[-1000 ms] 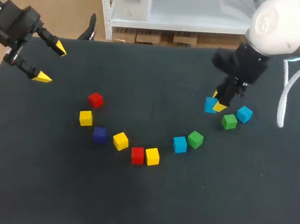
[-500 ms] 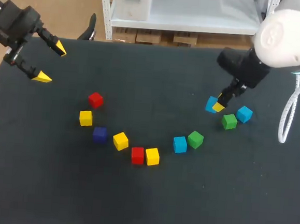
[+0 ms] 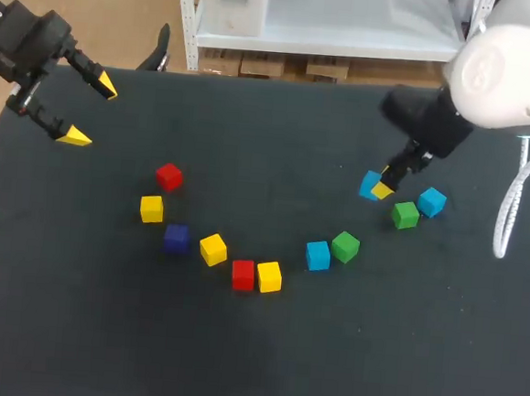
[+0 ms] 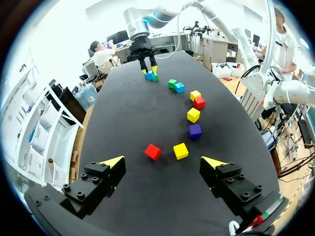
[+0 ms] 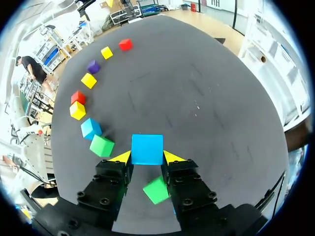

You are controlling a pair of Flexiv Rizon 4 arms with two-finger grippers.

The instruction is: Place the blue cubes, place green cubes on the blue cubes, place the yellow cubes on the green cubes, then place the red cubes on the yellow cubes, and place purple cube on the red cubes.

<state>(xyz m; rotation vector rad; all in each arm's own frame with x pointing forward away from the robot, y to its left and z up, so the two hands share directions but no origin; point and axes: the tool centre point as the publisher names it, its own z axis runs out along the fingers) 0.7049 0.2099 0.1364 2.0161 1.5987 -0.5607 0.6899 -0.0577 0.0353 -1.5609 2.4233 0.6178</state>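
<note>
Grips a small light blue cube (image 5: 147, 149) between the yellow tips of the right gripper (image 5: 147, 157), one tip pressed to each side face. Seems to hold it well above the matte black table (image 3: 261, 363), though hard to judge any lift from overhead. From the head camera, places this grasp at the table's right rear, with a dark green cube (image 3: 405, 215) and a second light blue cube (image 3: 432, 202) just beside it, those two close together. Shows that same dark green cube under the fingers in the right wrist view.

Nearer the front, finds a loose arc: a bright green cube (image 3: 345, 246) touching a third light blue cube (image 3: 317, 254), then a yellow cube (image 3: 269, 276) pressed against a red cube (image 3: 242, 274), a second yellow cube (image 3: 212, 249), a dark purple cube (image 3: 176, 238), a third yellow cube (image 3: 152, 209), and a second red cube (image 3: 167, 177) at the arc's left end.

Over the table's far left corner, well apart from every cube, holds the left gripper (image 3: 89, 110) with fingers spread wide and nothing between them.
</note>
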